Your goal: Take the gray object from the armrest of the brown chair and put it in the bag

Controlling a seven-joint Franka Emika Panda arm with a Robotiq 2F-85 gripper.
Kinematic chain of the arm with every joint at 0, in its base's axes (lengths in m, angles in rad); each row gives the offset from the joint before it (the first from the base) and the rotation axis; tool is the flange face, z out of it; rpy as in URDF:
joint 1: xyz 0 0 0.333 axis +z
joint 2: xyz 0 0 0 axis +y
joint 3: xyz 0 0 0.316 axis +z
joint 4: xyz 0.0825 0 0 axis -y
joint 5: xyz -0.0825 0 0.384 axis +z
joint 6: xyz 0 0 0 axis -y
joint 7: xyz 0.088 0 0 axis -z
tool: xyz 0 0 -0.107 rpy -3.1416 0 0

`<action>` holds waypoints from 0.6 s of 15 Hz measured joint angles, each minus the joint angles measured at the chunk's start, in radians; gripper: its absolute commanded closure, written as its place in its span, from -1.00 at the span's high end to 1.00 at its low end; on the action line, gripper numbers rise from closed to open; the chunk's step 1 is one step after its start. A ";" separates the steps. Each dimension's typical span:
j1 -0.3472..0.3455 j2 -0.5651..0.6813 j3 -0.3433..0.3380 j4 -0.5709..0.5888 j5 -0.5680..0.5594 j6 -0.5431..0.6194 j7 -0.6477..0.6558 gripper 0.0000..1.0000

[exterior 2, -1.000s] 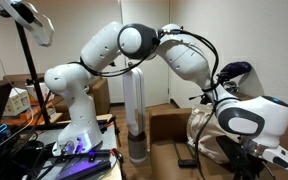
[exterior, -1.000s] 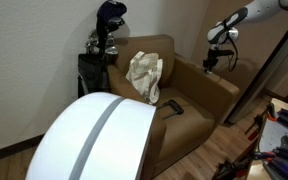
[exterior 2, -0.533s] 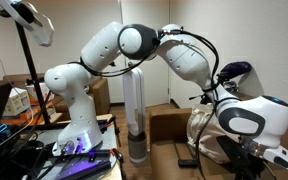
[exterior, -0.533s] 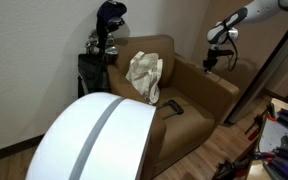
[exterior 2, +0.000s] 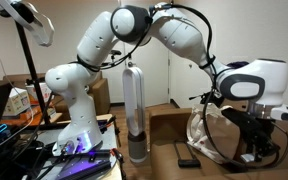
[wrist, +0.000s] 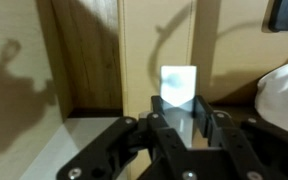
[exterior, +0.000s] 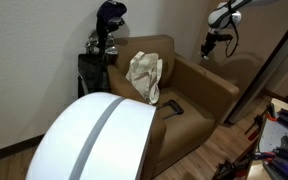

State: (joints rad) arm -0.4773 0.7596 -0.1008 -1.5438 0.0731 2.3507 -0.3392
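Note:
In the wrist view my gripper (wrist: 179, 118) is shut on the gray object (wrist: 178, 84), a pale flat block that sticks out between the fingers. In an exterior view the gripper (exterior: 210, 46) hangs in the air above the far armrest of the brown chair (exterior: 199, 92). The bag (exterior: 144, 75), cream and crumpled, leans against the chair's backrest. Its edge also shows at the right of the wrist view (wrist: 285, 88) and in an exterior view (exterior 2: 200, 134).
A small dark object (exterior: 172, 108) lies on the seat. A golf bag (exterior: 102, 48) stands behind the chair by the wall. A large white rounded body (exterior: 89, 140) fills the foreground. A silver cylinder (exterior 2: 134, 110) stands beside the arm's base.
The gripper has risen from just above the armrest to higher in the air, with the gray object now held in it. The chair and bag have not moved.

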 measured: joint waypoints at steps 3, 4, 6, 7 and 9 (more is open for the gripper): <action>0.063 -0.153 -0.008 -0.119 -0.071 0.036 -0.010 -0.78; 0.092 -0.203 -0.012 -0.163 -0.106 0.043 -0.010 -0.78; 0.154 -0.295 -0.014 -0.252 -0.175 0.046 -0.010 -0.78; 0.191 -0.336 -0.014 -0.298 -0.212 0.049 -0.009 -0.78; 0.266 -0.398 -0.009 -0.379 -0.279 0.050 -0.006 -0.79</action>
State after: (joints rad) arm -0.2113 0.3618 -0.1095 -1.9232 -0.2064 2.4004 -0.3452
